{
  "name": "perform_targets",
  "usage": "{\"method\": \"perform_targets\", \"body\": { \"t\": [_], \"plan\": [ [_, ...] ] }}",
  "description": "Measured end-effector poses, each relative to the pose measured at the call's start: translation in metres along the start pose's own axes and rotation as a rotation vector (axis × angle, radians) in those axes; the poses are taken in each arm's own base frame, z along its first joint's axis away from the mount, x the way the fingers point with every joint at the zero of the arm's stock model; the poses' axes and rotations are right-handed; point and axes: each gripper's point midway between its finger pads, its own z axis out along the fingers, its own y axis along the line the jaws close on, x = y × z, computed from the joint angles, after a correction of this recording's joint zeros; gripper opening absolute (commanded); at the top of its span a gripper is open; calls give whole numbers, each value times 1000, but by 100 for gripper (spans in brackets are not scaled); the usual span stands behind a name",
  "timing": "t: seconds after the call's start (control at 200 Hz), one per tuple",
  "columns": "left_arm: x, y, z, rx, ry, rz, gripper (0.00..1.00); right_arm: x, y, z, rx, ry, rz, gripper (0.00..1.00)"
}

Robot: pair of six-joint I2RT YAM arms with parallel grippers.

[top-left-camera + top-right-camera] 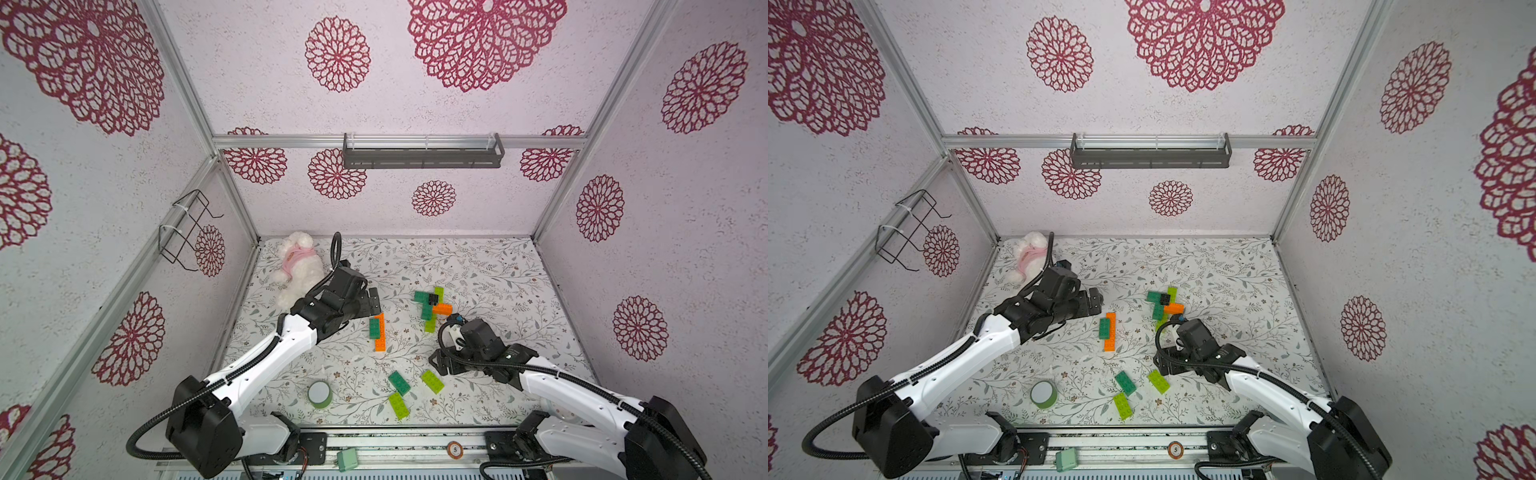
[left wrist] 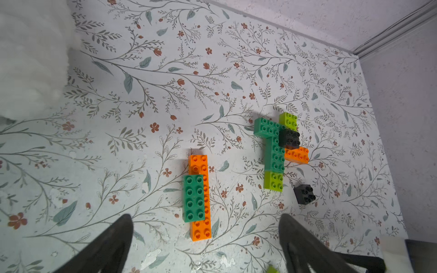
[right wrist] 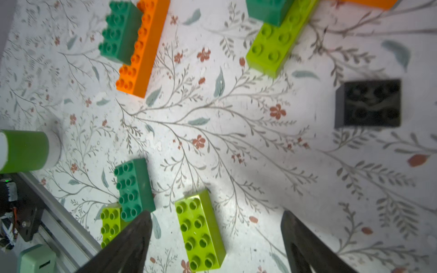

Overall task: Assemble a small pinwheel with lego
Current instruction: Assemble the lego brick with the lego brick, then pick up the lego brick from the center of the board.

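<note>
Left gripper (image 1: 372,301) hangs spread wide and empty, out on the left-arm side of the cross-shaped cluster (image 1: 430,305). The right gripper (image 1: 437,365) is spread too and grips nothing, hovering on the cluster's robot-facing side.

Down on the counter (image 1: 498,270), that cluster is the biggest build. It has dark green bricks crossed over lime, an orange one jutting out and a black cap brick (image 2: 289,138) on the hub. It reads to me as a pinwheel partway there, its arms uneven.

Next in size is the orange strip (image 2: 199,198), beside the cluster toward the left arm. A dark green piece is pressed on top of it, and it is not joined to the cluster.

Closer to the robot than the cluster lie three singles. The lime brick (image 3: 199,227) sits just ahead of the right gripper. The loose dark green brick (image 3: 133,189) and the second lime brick (image 3: 110,224) lie corner to corner, and I can't tell if they touch.

Smallest is the loose black brick (image 2: 304,194), alone just off the cluster's lime end. My call is roughly midway, with several pieces left to fit.
</note>
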Motion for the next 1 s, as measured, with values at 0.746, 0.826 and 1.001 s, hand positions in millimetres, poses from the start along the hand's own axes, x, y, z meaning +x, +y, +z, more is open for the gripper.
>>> {"method": "perform_targets", "body": {
  "t": [0.746, 0.826, 1.001],
  "plan": [
    [26, 7, 8, 98, 68, -55, 97, 60, 10, 31, 105, 149, -193, 62],
    [29, 7, 11, 96, 82, -58, 97, 61, 11, 31, 101, 147, -201, 62],
    [34, 6, 16, 97, 107, -64, 97, 62, 14, 32, 102, 143, -218, 56]
  ]
}}
